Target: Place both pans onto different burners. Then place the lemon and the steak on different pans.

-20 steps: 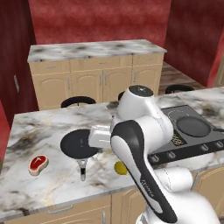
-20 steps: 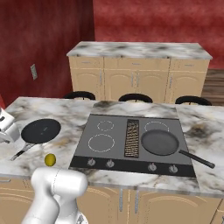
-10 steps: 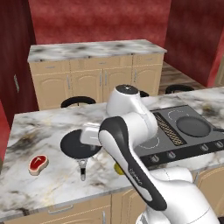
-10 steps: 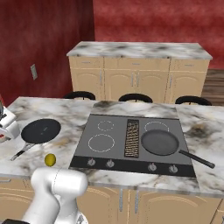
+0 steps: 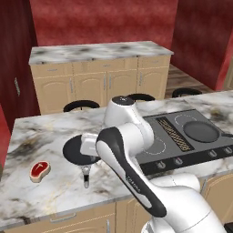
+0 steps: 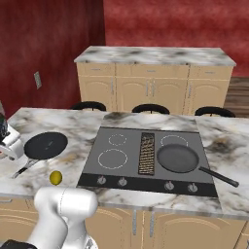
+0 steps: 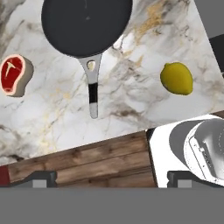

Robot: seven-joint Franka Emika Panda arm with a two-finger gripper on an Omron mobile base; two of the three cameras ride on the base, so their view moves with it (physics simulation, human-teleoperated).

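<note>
One black pan [image 7: 87, 24] lies on the marble counter left of the cooktop, its handle [image 7: 92, 94] pointing toward the counter's front edge. The steak [image 7: 15, 74] lies on the counter to one side of that handle and the lemon [image 7: 176, 78] to the other. My gripper [image 7: 111, 179] hovers open and empty above the handle side of this pan. The same pan [image 5: 75, 150], the steak [image 5: 39, 169] and the lemon [image 6: 56, 178] also appear from the base. The second pan [image 6: 178, 158] rests on the cooktop's front right burner. The left burners [image 6: 113, 158] are bare.
The cooktop [image 6: 131, 172] has a vent grille down its middle and knobs along the front. My own arm [image 5: 127, 159] blocks the counter between pan and cooktop in the left base view. Black stools [image 6: 151, 109] stand behind the island, with a cabinet run beyond.
My arm has swung to the left, carrying the open hand over the pan on the counter. The pans, steak and lemon have not moved.
</note>
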